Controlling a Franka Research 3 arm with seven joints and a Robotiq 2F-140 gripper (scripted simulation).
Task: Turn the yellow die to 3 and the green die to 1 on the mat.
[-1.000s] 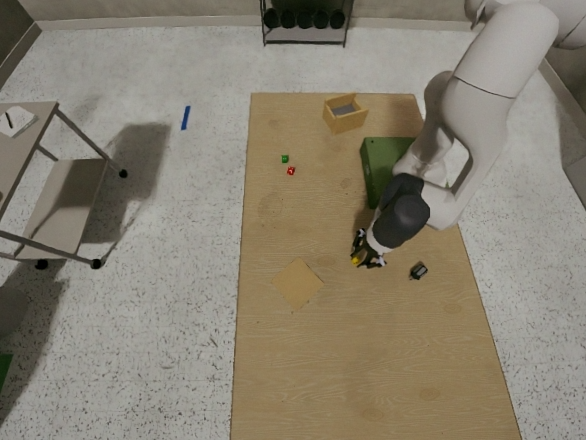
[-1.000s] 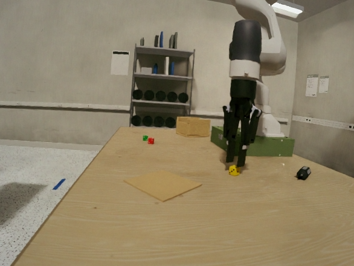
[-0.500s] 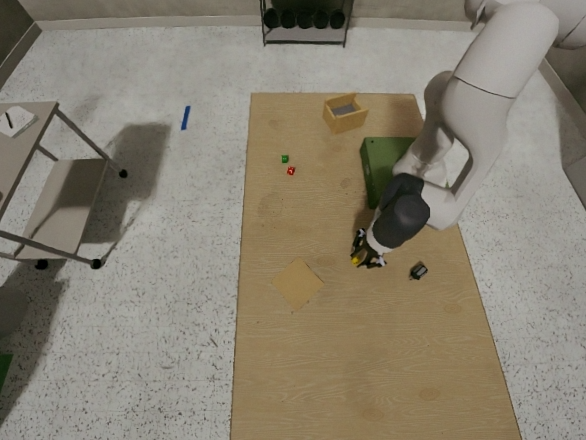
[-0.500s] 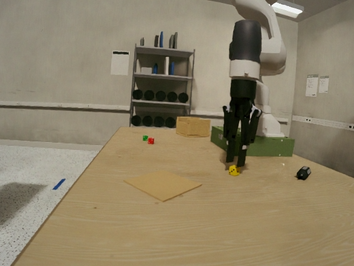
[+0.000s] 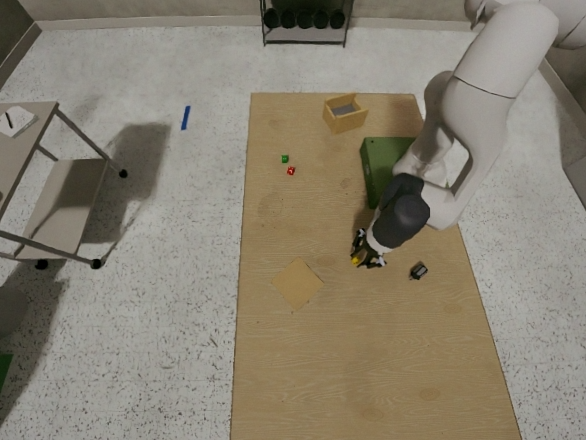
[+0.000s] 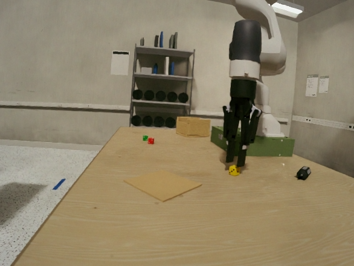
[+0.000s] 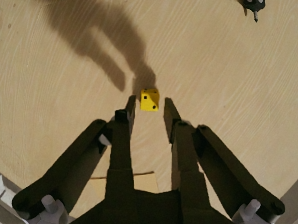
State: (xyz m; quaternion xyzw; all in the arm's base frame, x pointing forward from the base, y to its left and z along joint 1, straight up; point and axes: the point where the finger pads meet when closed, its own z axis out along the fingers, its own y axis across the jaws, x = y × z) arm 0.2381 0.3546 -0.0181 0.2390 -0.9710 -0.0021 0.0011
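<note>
On the desk [image 5: 370, 350], the pincer [image 5: 369, 252] hangs over the yellow die [image 5: 355, 260], right of the square mat [image 5: 298, 284] and left of a small dark object [image 5: 418, 271], with the green die [image 5: 284, 159] and red die [image 5: 291, 171] near each other at the far left.

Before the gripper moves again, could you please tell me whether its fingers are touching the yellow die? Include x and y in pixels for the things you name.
Apart: the wrist view shows bare tabletop between the yellow die [image 5: 355, 260] [image 6: 234, 170] [image 7: 149, 100] and each finger.
</note>
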